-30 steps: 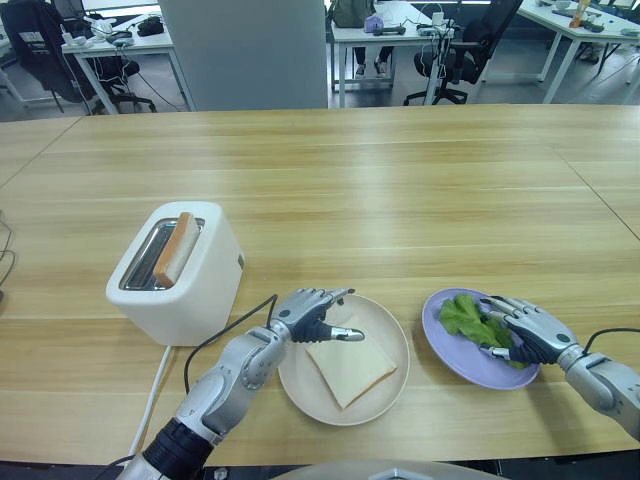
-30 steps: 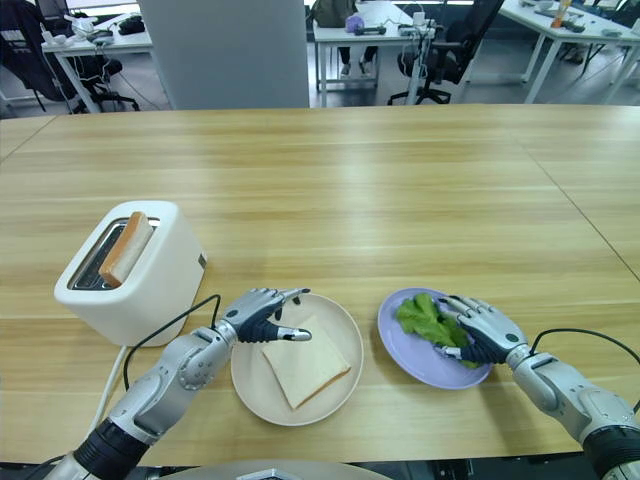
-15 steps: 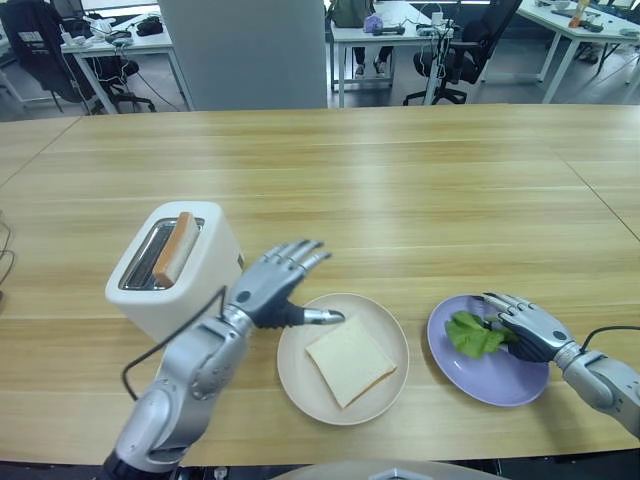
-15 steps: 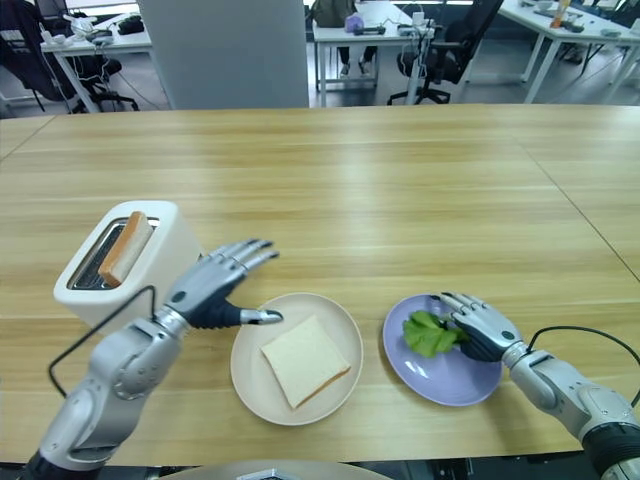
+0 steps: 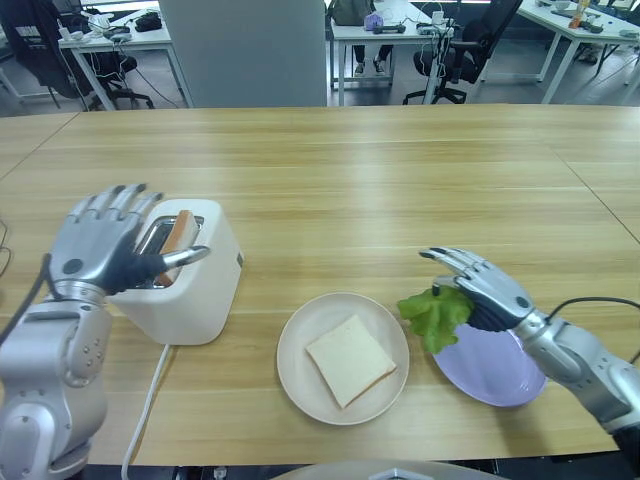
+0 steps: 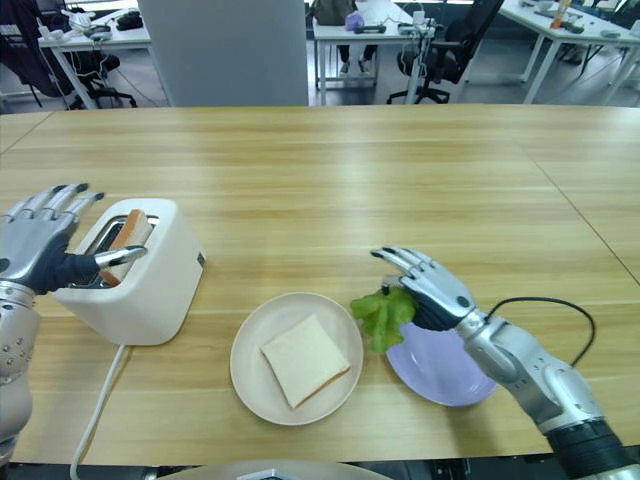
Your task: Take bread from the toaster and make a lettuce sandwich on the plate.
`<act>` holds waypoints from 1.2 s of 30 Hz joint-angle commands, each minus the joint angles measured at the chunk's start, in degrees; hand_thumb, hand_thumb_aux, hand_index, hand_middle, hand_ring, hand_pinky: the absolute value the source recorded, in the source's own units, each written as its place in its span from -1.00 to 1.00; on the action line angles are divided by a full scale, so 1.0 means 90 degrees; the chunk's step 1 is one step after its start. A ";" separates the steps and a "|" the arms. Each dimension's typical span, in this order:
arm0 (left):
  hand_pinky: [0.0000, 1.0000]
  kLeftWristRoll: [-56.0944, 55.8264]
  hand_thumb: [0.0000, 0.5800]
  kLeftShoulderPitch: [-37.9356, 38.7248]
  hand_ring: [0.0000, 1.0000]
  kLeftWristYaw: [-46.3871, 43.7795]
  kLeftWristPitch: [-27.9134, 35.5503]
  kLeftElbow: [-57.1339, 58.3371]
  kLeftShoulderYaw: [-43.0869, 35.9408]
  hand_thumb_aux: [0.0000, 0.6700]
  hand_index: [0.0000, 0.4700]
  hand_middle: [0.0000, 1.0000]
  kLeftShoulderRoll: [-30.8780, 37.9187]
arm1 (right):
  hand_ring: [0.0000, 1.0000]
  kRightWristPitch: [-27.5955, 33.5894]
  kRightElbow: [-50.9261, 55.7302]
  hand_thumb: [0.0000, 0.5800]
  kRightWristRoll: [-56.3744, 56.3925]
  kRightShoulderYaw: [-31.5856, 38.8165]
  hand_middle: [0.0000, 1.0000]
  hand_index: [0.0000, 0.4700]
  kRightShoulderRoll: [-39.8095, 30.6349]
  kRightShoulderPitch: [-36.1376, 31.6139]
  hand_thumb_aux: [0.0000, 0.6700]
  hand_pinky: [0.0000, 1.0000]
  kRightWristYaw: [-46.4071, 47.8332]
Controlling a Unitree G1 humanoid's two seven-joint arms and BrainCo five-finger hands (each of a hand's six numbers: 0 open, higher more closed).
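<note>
**Left eye view.** A long table [image 5: 380,170] of pale, grained wood planks is seen. Toward its left side a white, glossy, round-cornered toaster [image 5: 200,295] is set. A tan-crusted toast slice [image 5: 176,231] is held upright in its metal-edged slot. The metallic left hand [image 5: 100,245] is raised at the toaster's left edge, with its fingers spread and nothing held. Its thumb is stretched across the slot, just beside the toast slice. A round, matte beige plate [image 5: 296,335] is placed nearer the front edge, and a square, pale bread slice [image 5: 350,360] is laid flat on it. To the right, a ruffled green lettuce leaf [image 5: 435,316] is pinched beneath the right hand [image 5: 482,288] and hung over the left rim of a smooth purple plate [image 5: 505,375].

**Right eye view.** The same layout is shown. The lettuce leaf is seen between the two plates, overlapping the purple rim; whether it touches cannot be told. A white cord [image 6: 100,395] is trailed from the toaster toward the table's front edge. A thin black cable [image 6: 545,298] is looped above the right forearm.
</note>
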 commanded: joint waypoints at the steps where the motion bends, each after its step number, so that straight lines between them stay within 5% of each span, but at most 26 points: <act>1: -1.00 0.0278 -1.00 -0.0128 -1.00 -0.0202 0.0149 0.0775 -0.0194 -1.00 -1.00 -1.00 0.0220 | -1.00 0.0116 -0.0119 1.00 -0.0295 0.0408 -1.00 0.96 0.0390 -0.0211 1.00 -1.00 0.0352; 17: -1.00 0.0065 -1.00 -0.1428 -1.00 -0.0237 0.0332 0.2123 -0.1510 -1.00 -1.00 -1.00 0.0084 | -1.00 0.0175 0.0847 1.00 -0.1231 0.1988 -1.00 0.96 0.1929 -0.1490 1.00 -1.00 0.0698; 18: -1.00 0.0056 -0.83 -0.1479 -1.00 -0.0222 0.0352 0.2185 -0.1542 -0.91 -0.92 -1.00 0.0093 | -1.00 0.0162 0.0942 1.00 -0.1265 0.2056 -1.00 0.96 0.1975 -0.1535 1.00 -1.00 0.0677; 19: -1.00 0.0041 0.32 -0.1525 -1.00 -0.0208 0.0366 0.2239 -0.1574 -0.17 -0.19 -1.00 0.0100 | -1.00 0.0154 0.1015 1.00 -0.1288 0.2106 -1.00 0.96 0.2005 -0.1564 1.00 -1.00 0.0656; 20: -1.00 0.0028 0.84 -0.1584 -1.00 -0.0186 0.0367 0.2313 -0.1614 0.44 0.40 -1.00 0.0108 | -1.00 0.0149 0.1092 1.00 -0.1331 0.2163 -1.00 0.96 0.2033 -0.1591 1.00 -1.00 0.0623; 21: -1.00 -0.0020 1.00 -0.1655 -1.00 -0.0162 0.0358 0.2400 -0.1652 1.00 0.96 -1.00 0.0099 | -1.00 0.0145 0.1166 1.00 -0.1375 0.2223 -1.00 0.96 0.2059 -0.1608 1.00 -1.00 0.0585; 22: -1.00 -0.0058 1.00 -0.1716 -1.00 -0.0140 0.0350 0.2483 -0.1690 1.00 0.96 -1.00 0.0093 | -1.00 0.0138 0.1235 1.00 -0.1408 0.2280 -1.00 0.96 0.2091 -0.1621 1.00 -1.00 0.0555; 23: -0.54 -0.0091 1.00 -0.1766 -0.54 -0.0115 0.0338 0.2561 -0.1727 1.00 0.96 -0.54 0.0090 | -1.00 0.0131 0.1308 1.00 -0.1448 0.2343 -1.00 0.96 0.2129 -0.1647 1.00 -1.00 0.0533; 24: -0.54 -0.0128 1.00 -0.1810 -0.54 -0.0063 0.0322 0.2631 -0.1758 1.00 0.96 -0.54 0.0085 | -1.00 0.0129 0.1378 1.00 -0.1484 0.2399 -1.00 0.96 0.2170 -0.1674 1.00 -1.00 0.0507; 25: 1.00 -0.0156 1.00 -0.1849 1.00 -0.0010 0.0309 0.2694 -0.1790 1.00 0.96 1.00 0.0086 | -1.00 0.0129 0.1459 1.00 -0.1533 0.2465 -1.00 0.96 0.2212 -0.1705 1.00 -1.00 0.0475; 36: 1.00 -0.0604 1.00 -0.2117 1.00 0.0601 0.0261 0.2389 -0.1659 1.00 0.96 1.00 0.0025 | -1.00 -0.0038 0.1542 1.00 -0.1904 0.2775 -1.00 0.96 0.1716 -0.1545 1.00 -1.00 0.0269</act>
